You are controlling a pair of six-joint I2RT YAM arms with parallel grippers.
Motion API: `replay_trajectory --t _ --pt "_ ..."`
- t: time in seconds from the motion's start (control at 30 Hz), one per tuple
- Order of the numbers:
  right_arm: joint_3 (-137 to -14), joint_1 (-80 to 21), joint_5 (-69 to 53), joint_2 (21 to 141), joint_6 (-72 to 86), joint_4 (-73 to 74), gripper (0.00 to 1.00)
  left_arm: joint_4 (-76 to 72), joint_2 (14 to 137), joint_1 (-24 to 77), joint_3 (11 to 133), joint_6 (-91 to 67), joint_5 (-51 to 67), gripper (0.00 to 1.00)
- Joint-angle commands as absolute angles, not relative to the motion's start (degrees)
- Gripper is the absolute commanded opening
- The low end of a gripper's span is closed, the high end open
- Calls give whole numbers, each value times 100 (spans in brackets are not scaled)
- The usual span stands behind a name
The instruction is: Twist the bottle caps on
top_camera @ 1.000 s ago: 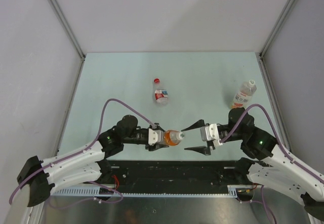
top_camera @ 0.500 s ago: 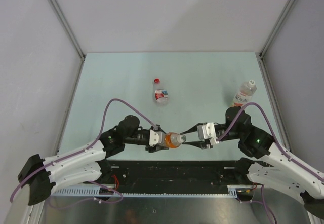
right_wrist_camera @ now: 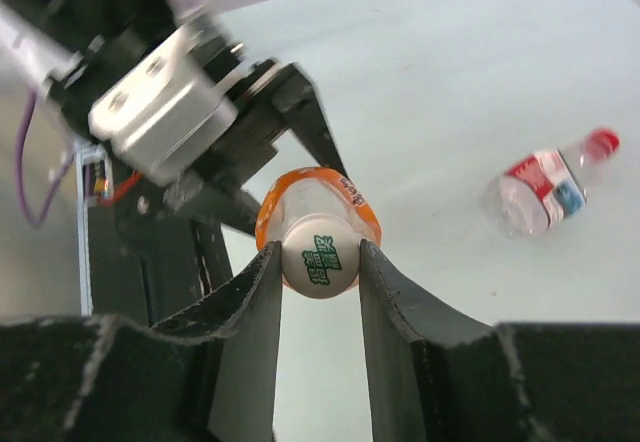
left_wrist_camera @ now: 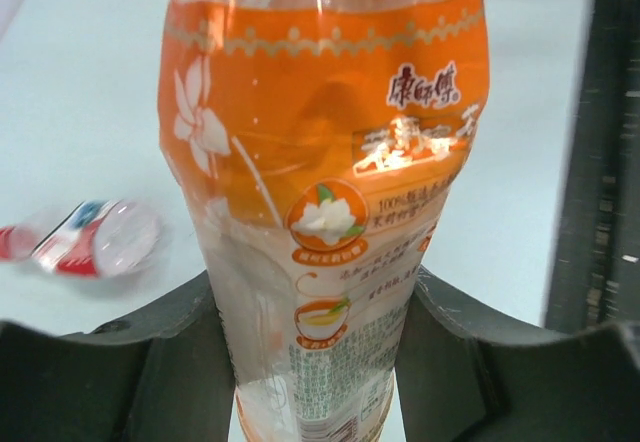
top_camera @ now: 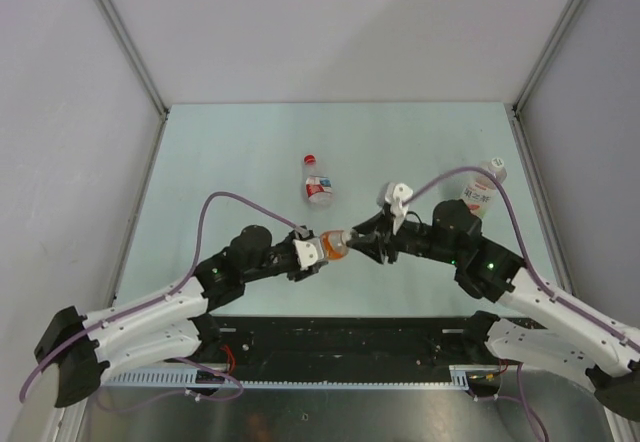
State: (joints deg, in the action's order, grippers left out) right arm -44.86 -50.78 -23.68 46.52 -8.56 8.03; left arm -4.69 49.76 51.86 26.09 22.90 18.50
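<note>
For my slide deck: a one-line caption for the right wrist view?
Capping: the right fingers pinch the white cap on the orange bottle that the left fingers hold.

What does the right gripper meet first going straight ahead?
The white cap on the orange bottle, already pinched by the right gripper; beyond it, the left gripper holding that bottle.

The pale green table (top_camera: 220,162) carries two bottles. A red-and-white labelled bottle (top_camera: 317,188) lies on its side near the middle, its red cap (top_camera: 310,160) pointing toward the far wall. Well to the right of that bottle, close to the table's right edge, rests a white-capped bottle (top_camera: 479,193).
</note>
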Motion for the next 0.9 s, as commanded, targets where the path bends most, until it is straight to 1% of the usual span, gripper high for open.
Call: replay_trajectory --t 0.0,0.13,0.2,0.27,0.43,0.53,0.57,0.6,0.63,0.7,0.73,0.8,0.83,0.87 --pt "-4509 -5180 -515 5422 1917 560 0 -2036 5328 5326 3259 2372 586 0" --pt "-4493 -5345 840 5722 3438 622 0 -2606 6105 5482 3434 2416 -468 0" --pt "-4454 -5364 1493 5790 4158 645 0 -2917 6406 5558 3456 2379 -756 0" --pt "-4427 -5364 1898 5853 4724 625 0 -3140 6605 5650 3448 2381 -908 0" --pt "-4493 -5110 1856 5888 5374 503 0 -3430 6809 5797 3350 2539 -992 0" --pt "-4554 -5057 1860 5833 5295 536 0 -3463 6870 5822 3268 2522 -1024 0" --pt "-4571 -5042 1866 5799 5209 545 1 -3472 6885 5825 3229 2496 -1026 0" --pt "-4593 -5022 1869 5769 5140 576 4 -3485 6901 5826 3188 2461 -1049 0" --pt "-4617 -4994 1862 5728 5057 626 8 -3491 6909 5827 3150 2421 -1087 0" --pt "-4685 -4929 1812 5635 4853 712 22 -3496 6904 5827 3051 2332 -1157 0" --pt "-4716 -4903 1754 5577 4676 695 34 -3497 6875 5827 2993 2296 -1146 0" --pt "-4738 -4867 1414 5442 4010 497 62 -3498 6808 5827 2860 2204 -1025 0" --pt "-4742 -4859 1204 5358 3561 385 74 -3498 6757 5827 2788 2170 -881 0" --pt "-4744 -4851 1006 5241 3129 298 83 -3498 6705 5827 2712 2148 -718 0"
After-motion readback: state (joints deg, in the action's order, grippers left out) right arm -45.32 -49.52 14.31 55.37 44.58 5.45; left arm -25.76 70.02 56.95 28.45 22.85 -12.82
